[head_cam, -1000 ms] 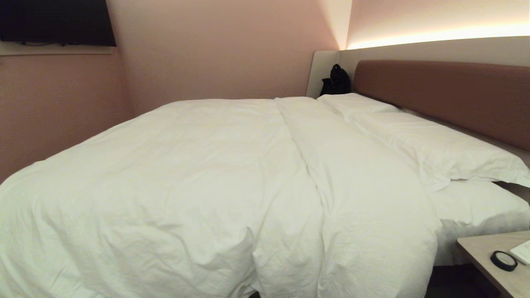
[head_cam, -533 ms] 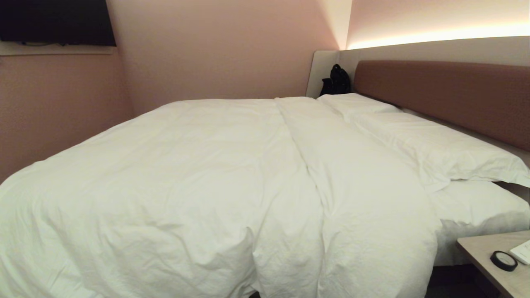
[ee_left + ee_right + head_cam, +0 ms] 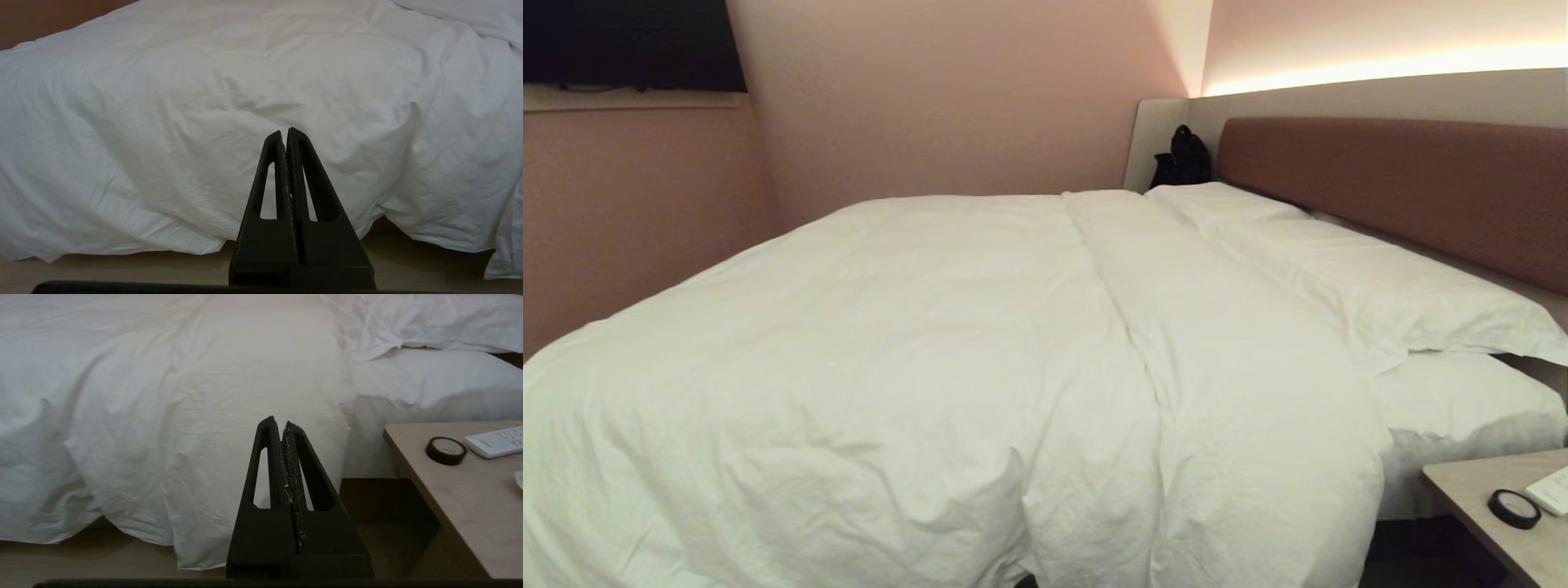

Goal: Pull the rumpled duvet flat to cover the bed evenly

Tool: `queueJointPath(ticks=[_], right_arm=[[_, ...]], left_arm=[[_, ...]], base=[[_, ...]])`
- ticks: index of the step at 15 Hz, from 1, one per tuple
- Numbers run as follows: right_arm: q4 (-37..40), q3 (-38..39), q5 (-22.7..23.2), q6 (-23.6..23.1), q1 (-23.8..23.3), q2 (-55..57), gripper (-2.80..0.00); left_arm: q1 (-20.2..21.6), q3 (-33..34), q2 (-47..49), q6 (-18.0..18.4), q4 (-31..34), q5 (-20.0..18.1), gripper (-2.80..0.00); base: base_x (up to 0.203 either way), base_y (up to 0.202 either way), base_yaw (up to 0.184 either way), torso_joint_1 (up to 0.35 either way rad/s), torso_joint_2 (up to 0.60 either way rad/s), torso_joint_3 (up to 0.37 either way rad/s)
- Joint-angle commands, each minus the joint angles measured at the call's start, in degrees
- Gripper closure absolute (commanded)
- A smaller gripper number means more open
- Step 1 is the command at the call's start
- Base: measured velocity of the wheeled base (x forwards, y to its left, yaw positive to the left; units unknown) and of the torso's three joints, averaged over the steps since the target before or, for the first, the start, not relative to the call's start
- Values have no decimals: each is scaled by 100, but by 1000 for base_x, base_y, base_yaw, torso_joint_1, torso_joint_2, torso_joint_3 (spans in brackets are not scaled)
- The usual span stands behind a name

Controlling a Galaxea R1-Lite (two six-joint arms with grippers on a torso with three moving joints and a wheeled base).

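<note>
Both the left gripper and right gripper hang before the duvet with jaws together; they should open, then pinch its hanging edge evenly.

Pink walls are seen, with a dark screen mounted high on one. A warm light strip glows far from the screen. Below that strip, a wooden side table holds a tape roll. Pale wood floor is seen beneath.
</note>
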Motion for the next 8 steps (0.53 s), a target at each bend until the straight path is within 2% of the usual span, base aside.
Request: queueJointPath(ticks=[1,8], right_arm=[[-7,-1,4,-4,2,-2,0],[-7,3,4,-4,2,-2,0]], left_arm=[[-2,0,-2,2,0,0,0],[-2,0,-2,19,9,0,0]], base=[[1,150,-4,4,3,4],[0,196,-2,4,1,3]])
